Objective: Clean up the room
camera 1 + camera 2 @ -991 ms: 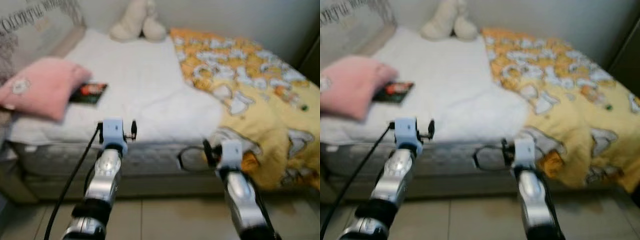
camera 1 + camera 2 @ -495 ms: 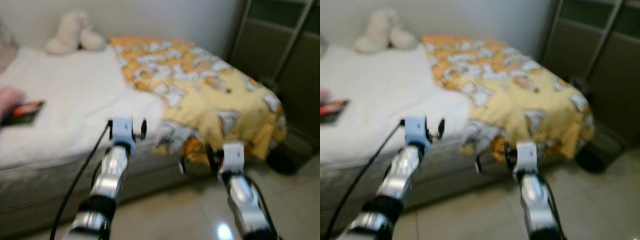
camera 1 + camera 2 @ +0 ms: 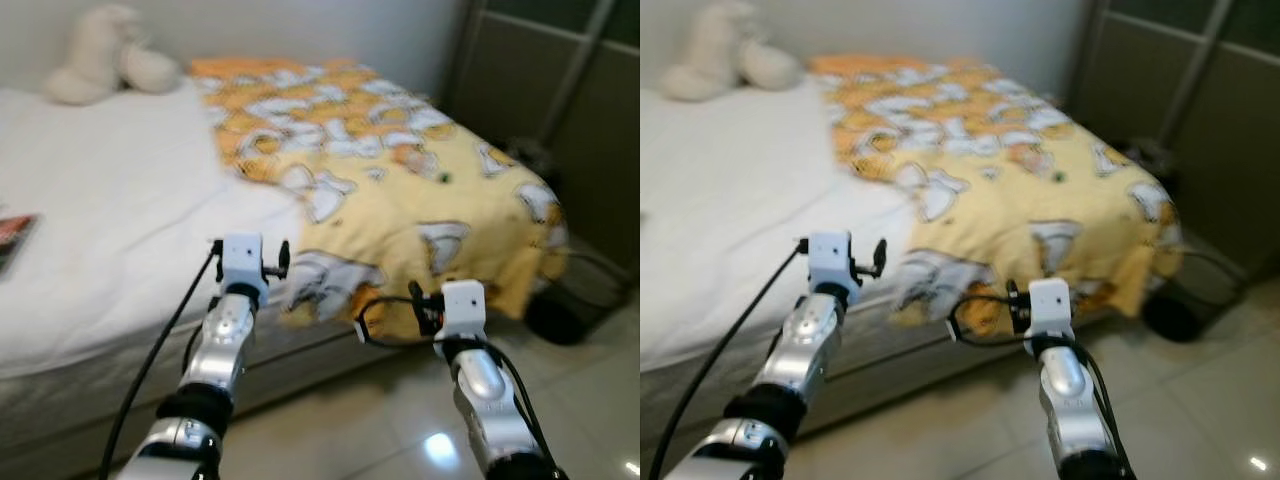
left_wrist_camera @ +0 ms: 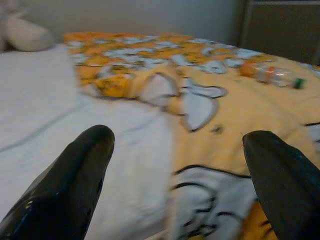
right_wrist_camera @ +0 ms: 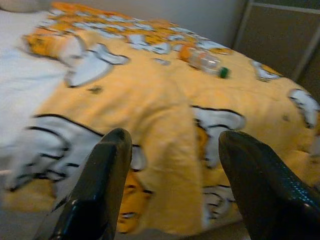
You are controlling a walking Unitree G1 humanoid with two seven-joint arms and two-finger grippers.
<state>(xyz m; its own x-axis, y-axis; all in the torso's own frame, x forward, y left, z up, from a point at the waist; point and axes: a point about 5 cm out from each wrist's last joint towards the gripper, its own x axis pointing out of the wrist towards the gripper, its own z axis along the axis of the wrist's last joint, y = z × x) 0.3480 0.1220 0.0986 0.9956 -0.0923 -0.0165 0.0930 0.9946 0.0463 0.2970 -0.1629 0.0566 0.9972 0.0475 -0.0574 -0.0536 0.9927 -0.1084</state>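
Observation:
A clear plastic bottle (image 5: 205, 61) with a green cap lies on the yellow patterned blanket (image 3: 400, 170) covering the right half of the bed; it also appears as the bottle (image 4: 270, 75) in the left wrist view. My left gripper (image 4: 178, 139) hovers open and empty at the bed's near edge, where the white sheet (image 3: 110, 200) meets the blanket. Held low in front of the blanket's hanging corner, my right gripper (image 5: 176, 139) is open with nothing in it. Both arms (image 3: 230, 330) reach forward side by side.
A cream plush toy (image 3: 105, 55) sits at the head of the bed. A book (image 3: 12, 240) lies at the sheet's left edge. A dark bin (image 3: 560, 318) stands on the tiled floor (image 3: 350, 430) beside dark wardrobe doors (image 3: 560, 80) on the right.
The camera has swung to the right: the pink pillow has left the view, and the blanket's end, the wardrobe and the bin have come in. Both arms keep the same pose.

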